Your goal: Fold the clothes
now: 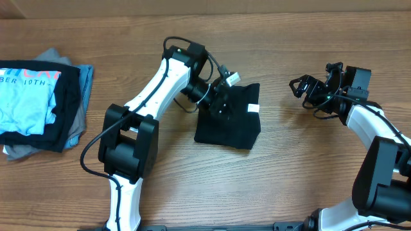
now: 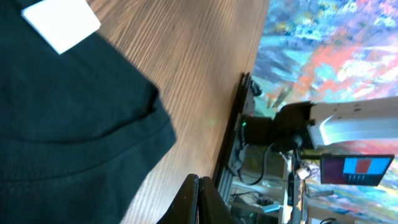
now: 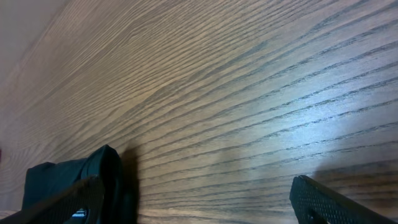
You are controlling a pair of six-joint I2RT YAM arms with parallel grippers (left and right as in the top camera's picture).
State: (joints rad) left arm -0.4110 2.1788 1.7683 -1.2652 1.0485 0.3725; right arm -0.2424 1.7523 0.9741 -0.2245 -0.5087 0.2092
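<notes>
Black T-shirt (image 1: 234, 125) is folded into a compact square; little is judged left.
Left gripper (image 2: 198, 202) is shut, nothing gripped; right gripper (image 1: 300, 86) is held wide open, empty.

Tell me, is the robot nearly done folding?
Nearly, it seems. The black T-shirt is already a small folded square. The left tool, shut, is over its corner; the right tool hangs open, apart. Perhaps only tidying and joining the pile remain.
</notes>
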